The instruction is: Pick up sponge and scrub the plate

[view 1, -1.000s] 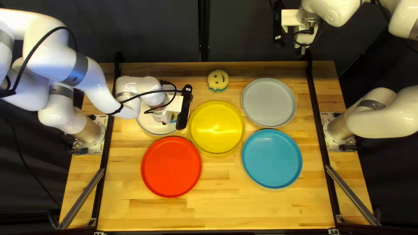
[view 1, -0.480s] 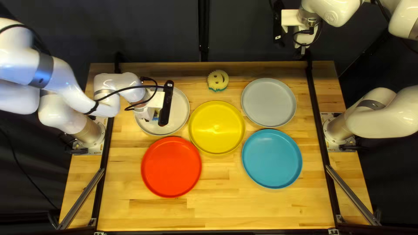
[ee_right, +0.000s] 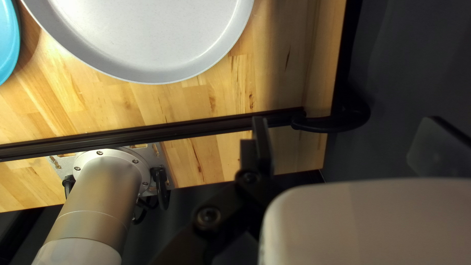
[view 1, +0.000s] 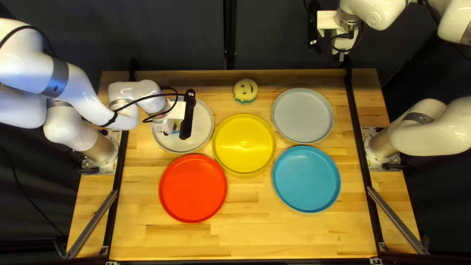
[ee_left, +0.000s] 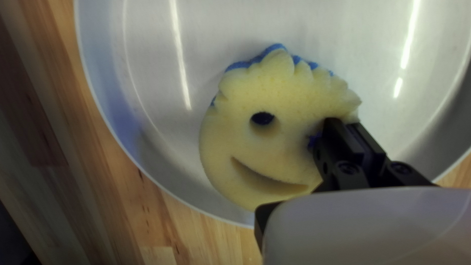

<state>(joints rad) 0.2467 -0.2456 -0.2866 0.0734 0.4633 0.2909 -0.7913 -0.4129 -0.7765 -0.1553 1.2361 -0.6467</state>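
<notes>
My left gripper (ee_left: 344,122) pinches the sponge (ee_left: 284,93), which is inside the plate (ee_left: 147,64). So picking is done; scrubbing, I judge, is in progress, and how much remains I cannot tell. My right gripper (ee_right: 346,120) is spread, holding nothing.

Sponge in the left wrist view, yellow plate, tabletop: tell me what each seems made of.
Sponge: matt foam, judging by its finely pitted surface; the blue layer under it may be another foam.
Yellow plate: probably glossy plastic, from its bright reflections and even color, though glazed ceramic is possible.
Tabletop: wood in joined strips, shown by grain and seams; its sheen hints at varnish.
</notes>
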